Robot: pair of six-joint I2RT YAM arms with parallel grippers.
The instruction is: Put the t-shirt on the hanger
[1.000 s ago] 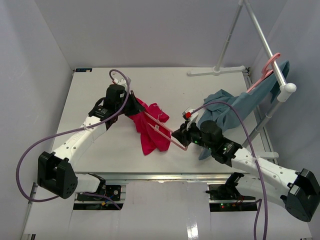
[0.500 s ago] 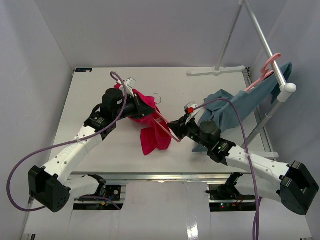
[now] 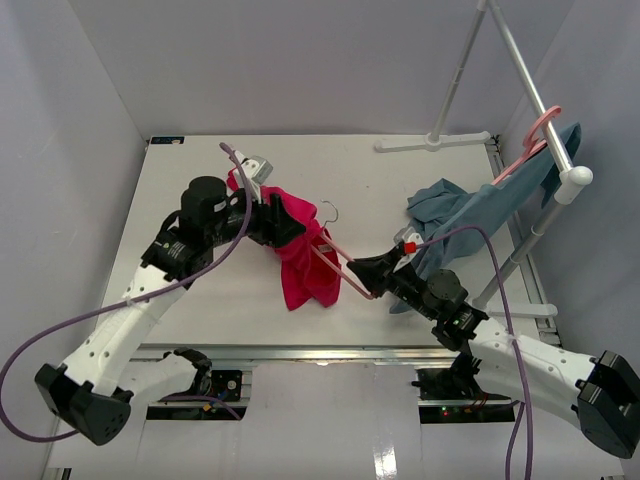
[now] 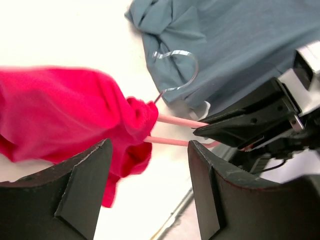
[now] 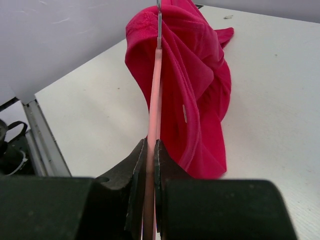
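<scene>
Crimson t-shirt (image 3: 303,265), soft, bunched in folds, draped on hanger (image 5: 155,90) just ahead of my left fingers (image 4: 82,192) (spread wide, gripping nothing). Right fingers (image 5: 134,172) pinch thin pale-pink plastic bar, rigid, edge-on. My judgement: regrip loose hem, draw cloth along bar toward right fingers, hold hanger level, avoid snagging wire hook (image 4: 194,62).

Crimson t-shirt (image 3: 303,268), pale-pink hanger (image 4: 180,121) (blue-grey garment (image 3: 452,214))
</scene>
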